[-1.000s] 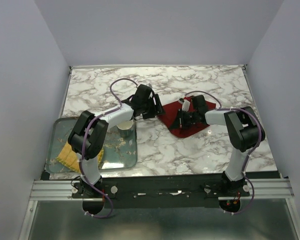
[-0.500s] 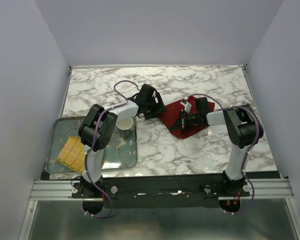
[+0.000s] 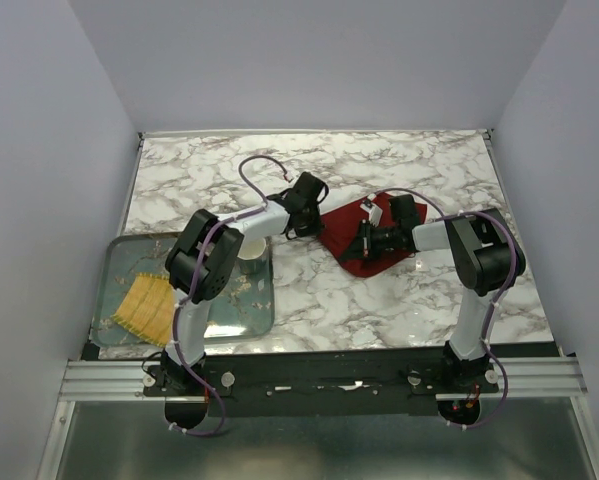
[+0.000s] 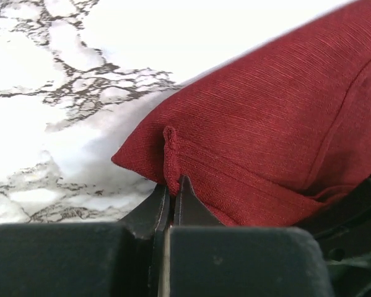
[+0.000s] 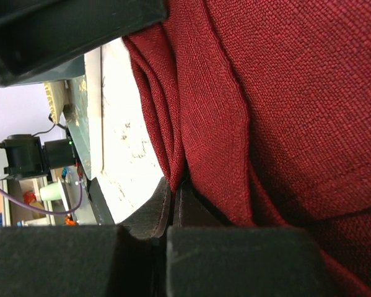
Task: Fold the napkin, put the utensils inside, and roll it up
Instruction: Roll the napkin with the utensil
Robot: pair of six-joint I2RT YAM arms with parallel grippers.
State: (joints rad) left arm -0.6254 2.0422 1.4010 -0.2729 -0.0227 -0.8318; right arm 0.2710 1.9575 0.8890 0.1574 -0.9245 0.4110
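At the middle of the marble table [image 3: 399,165], the napkin [image 3: 341,222] is shown lying low and partly gathered into a rough triangle between the two arms. Its left corner is nipped by the left gripper [image 4: 171,187], whose jaws are drawn almost together on a small ridge of hem. The front-left side is pinched by the right gripper [image 5: 171,185], whose jaws are likewise closed narrowly, on an edge where several layers are stacked.

The ribbed weave and loose creases suggest a light, limp cloth that will drape and sag rather than hold a fold unaided. Some grip is probably offered by the weave, so slipping is judged unlikely, but layers may drag along together. Hold is best taken at hemmed corners or edges, where one layer can be separated and tension kept between both arms.

No utensils can be made out in these views. A tray [image 3: 107,290] holding a yellow mat [image 3: 144,305] and a cup [image 3: 249,255] stands well apart at the left.
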